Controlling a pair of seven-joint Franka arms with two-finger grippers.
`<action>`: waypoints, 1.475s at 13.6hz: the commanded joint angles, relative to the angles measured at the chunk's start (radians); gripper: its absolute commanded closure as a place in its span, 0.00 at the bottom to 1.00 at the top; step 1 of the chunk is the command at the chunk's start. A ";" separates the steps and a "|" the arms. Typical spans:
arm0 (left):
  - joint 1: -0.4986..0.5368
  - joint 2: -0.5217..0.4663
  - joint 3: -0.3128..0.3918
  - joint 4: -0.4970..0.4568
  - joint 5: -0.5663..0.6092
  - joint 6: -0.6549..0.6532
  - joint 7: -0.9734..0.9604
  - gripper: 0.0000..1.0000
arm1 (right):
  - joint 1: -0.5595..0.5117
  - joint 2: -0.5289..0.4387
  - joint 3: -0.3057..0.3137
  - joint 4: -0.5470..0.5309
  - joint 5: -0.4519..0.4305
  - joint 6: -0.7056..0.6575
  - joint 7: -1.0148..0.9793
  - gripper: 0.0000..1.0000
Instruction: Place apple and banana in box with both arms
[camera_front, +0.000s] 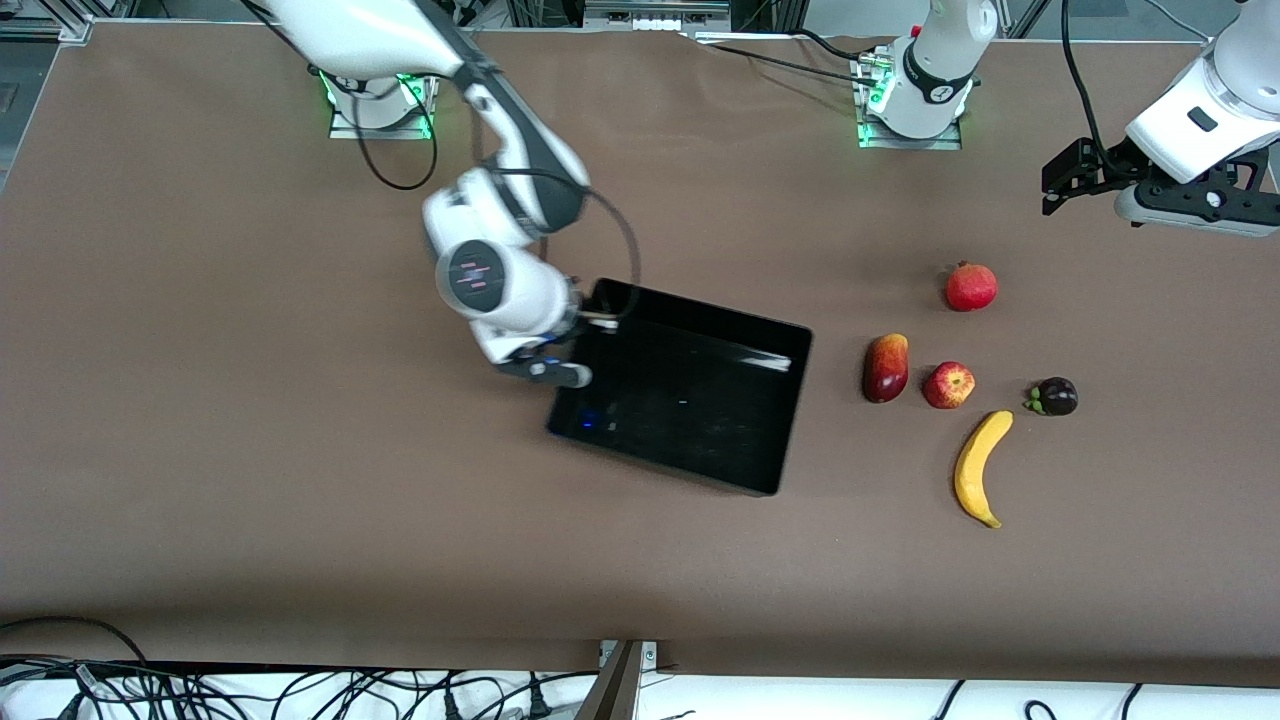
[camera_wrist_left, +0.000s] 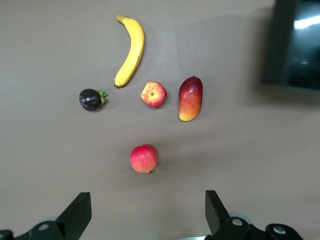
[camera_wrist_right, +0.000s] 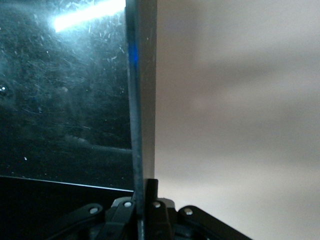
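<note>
Right gripper (camera_wrist_right: 142, 197) clenched on the box (camera_front: 700, 395) wall at the right arm's end. Left gripper (camera_wrist_left: 145, 212) released, waiting above the pomegranate (camera_wrist_left: 144, 158). Apple (camera_front: 948, 385) and banana (camera_front: 980, 466) on the table, beside the box. Risks: thin wall slipping out, box skewing or tipping if tugged; round apple rolling off when pinched.

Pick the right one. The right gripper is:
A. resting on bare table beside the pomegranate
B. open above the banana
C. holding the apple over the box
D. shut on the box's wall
D: the right wrist view shows the right gripper shut on the thin wall of the box, while the apple and banana lie on the table toward the left arm's end.
</note>
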 joint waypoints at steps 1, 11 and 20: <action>0.004 0.025 -0.003 0.016 0.001 -0.005 -0.010 0.00 | 0.046 0.068 -0.013 0.036 0.022 0.095 0.007 1.00; 0.012 0.173 0.006 0.011 0.001 0.099 0.010 0.00 | 0.044 -0.044 -0.022 0.040 -0.030 -0.024 -0.056 0.00; 0.067 0.391 0.006 -0.226 -0.008 0.524 0.482 0.00 | -0.038 -0.308 -0.414 0.038 -0.198 -0.367 -0.435 0.00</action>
